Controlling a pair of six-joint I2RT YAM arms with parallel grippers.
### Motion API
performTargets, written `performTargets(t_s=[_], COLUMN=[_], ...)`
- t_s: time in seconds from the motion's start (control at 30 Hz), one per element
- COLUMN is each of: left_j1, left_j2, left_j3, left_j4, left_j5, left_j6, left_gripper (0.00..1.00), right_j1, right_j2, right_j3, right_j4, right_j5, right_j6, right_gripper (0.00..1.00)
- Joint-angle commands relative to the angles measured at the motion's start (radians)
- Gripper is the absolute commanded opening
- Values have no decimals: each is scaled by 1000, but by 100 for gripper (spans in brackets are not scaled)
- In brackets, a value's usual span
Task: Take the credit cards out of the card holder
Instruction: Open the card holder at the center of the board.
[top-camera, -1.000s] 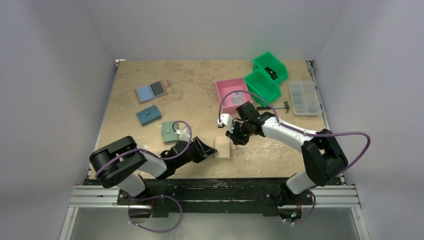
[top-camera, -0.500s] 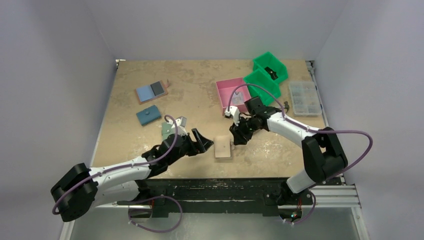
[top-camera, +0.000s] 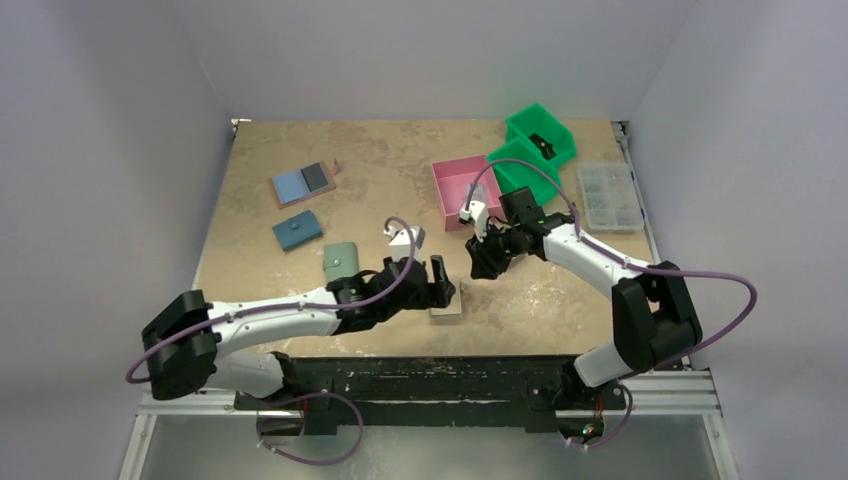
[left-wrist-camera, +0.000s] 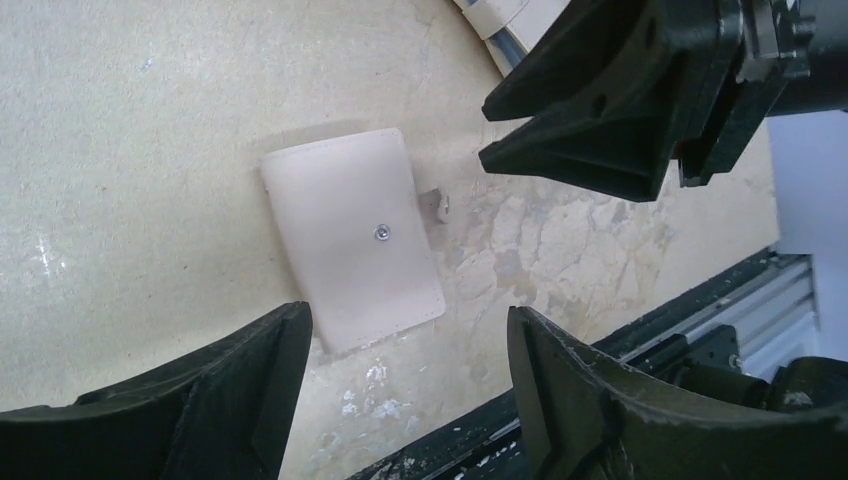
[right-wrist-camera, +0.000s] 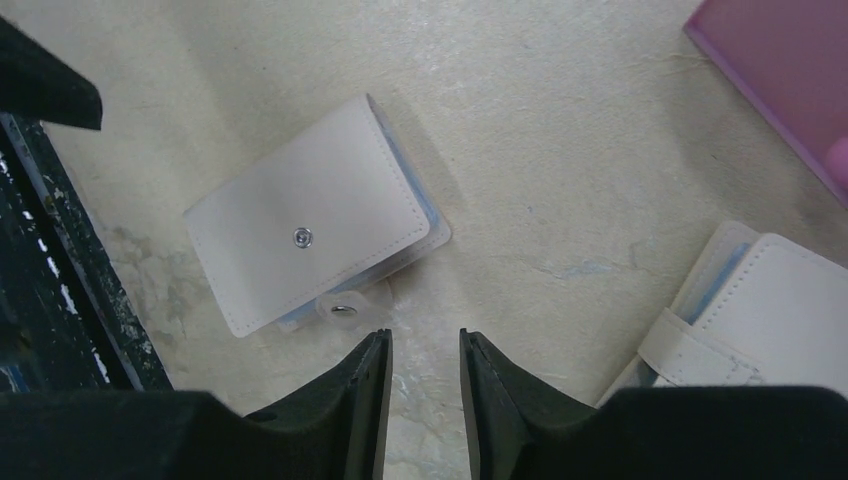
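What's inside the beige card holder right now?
The card holder lies closed on the table, snap tab unfastened. Only a pale blue inner edge peeks out; any cards are hidden under the cover.

**Where the things lie on the desk**

The card holder (top-camera: 449, 309) lies near the front edge of the desk (top-camera: 380, 160), about in the middle. The left gripper (top-camera: 443, 283) hangs over its left part, and the right gripper (top-camera: 480, 268) is behind it, to the right. Further left lies a wallet (top-camera: 341, 262). Behind that is another wallet (top-camera: 297, 231), then an opened holder (top-camera: 303, 183). At the back right stands a tray (top-camera: 440, 190). To its right are a bin (top-camera: 523, 172) and a second bin (top-camera: 527, 120) behind it. A compartment box (top-camera: 608, 196) lies at the far right.
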Motion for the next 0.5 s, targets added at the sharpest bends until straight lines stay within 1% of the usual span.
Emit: performTargets(t_s=[0.0, 0.1, 0.27, 0.33, 0.47], left_j1=[-80, -137, -205, -212, -213], left_j2=[125, 249, 469, 535, 584], left_j3=[185, 341, 570, 616, 625], left_j4=[-247, -387, -605, -633, -600], left_j5=[-197, -292, -373, -369, -343], left_j6=[12, -33, -81, -78, -64], left_gripper=[75, 75, 75, 75, 73], right_j1=[-29, -42, -68, -77, -83], right_j2=[-40, -49, -54, -53, -57], right_j3=[20, 17, 15, 15, 14], right_j4=[30, 36, 44, 46, 48], right_j5=[-2, 17, 35, 39, 48], right_j6=[31, 36, 49, 51, 51], right_gripper=[38, 38, 38, 38, 38])
